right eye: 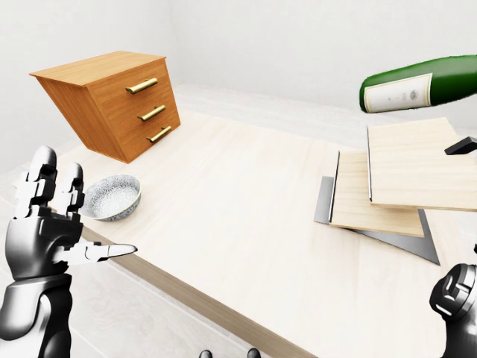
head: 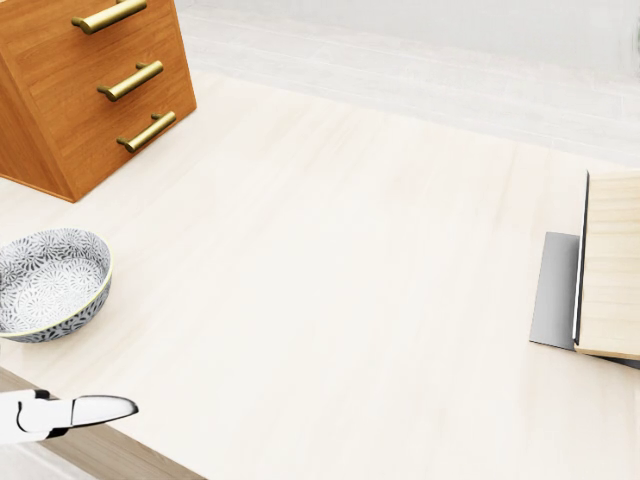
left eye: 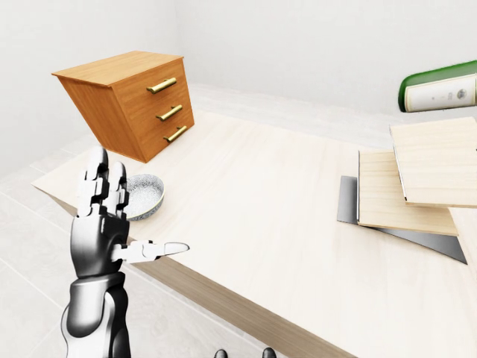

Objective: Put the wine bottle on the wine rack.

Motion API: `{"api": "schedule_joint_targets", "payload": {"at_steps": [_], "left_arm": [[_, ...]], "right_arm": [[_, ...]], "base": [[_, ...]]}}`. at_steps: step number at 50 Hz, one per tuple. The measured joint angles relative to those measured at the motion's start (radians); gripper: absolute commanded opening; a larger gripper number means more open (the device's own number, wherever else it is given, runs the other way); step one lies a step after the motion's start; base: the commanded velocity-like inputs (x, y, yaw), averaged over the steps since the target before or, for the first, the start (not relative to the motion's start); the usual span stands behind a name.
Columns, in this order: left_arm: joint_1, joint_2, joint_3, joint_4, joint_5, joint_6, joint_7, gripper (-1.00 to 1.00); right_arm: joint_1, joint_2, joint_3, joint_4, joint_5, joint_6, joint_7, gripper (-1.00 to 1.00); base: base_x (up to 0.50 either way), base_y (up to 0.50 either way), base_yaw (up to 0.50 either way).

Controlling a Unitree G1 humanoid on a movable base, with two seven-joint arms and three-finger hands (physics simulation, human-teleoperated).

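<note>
The green wine bottle [right eye: 417, 83] with a white label lies level in the air at the right-eye view's upper right, just above the wine rack [right eye: 417, 168], a stepped stack of pale wooden boards on a grey metal base. It does not touch the top board. A small dark piece [right eye: 462, 145] at the right edge and a dark joint of my right arm [right eye: 456, 294] at the lower right show; the right hand's fingers are out of view. My left hand [left eye: 138, 212] stands open at the lower left, fingers up, thumb pointing right, holding nothing.
A wooden three-drawer cabinet [left eye: 130, 101] with brass handles stands tilted at the upper left of the pale wooden table [left eye: 253, 216]. A patterned grey bowl [head: 50, 280] sits near the table's left edge, close behind my left hand. White floor and walls surround the table.
</note>
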Motion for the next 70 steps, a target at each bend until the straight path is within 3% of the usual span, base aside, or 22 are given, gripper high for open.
{"api": "schedule_joint_targets", "payload": {"at_steps": [8,32,52,70], "left_arm": [[0.004,-0.003,-0.007,0.008,0.005,0.000,0.001,1.00],[0.007,-0.003,-0.014,0.014,0.017,0.000,0.001,1.00],[0.001,-0.001,-0.021,0.016,0.025,0.000,0.003,1.00],[-0.003,-0.001,-0.024,0.018,0.027,0.000,0.007,1.00]], "right_arm": [[0.065,-0.024,-0.016,-0.027,0.054,0.000,-0.018,-1.00],[0.169,-0.079,-0.024,0.060,0.035,0.000,0.096,-1.00],[0.294,-0.122,-0.123,-0.046,0.159,0.000,-0.012,-1.00],[0.341,-0.116,-0.108,-0.069,0.198,0.000,-0.004,-1.00]], "base": [[0.00,0.00,0.00],[0.00,0.00,0.00],[0.00,0.00,0.00],[0.00,0.00,0.00]]}}
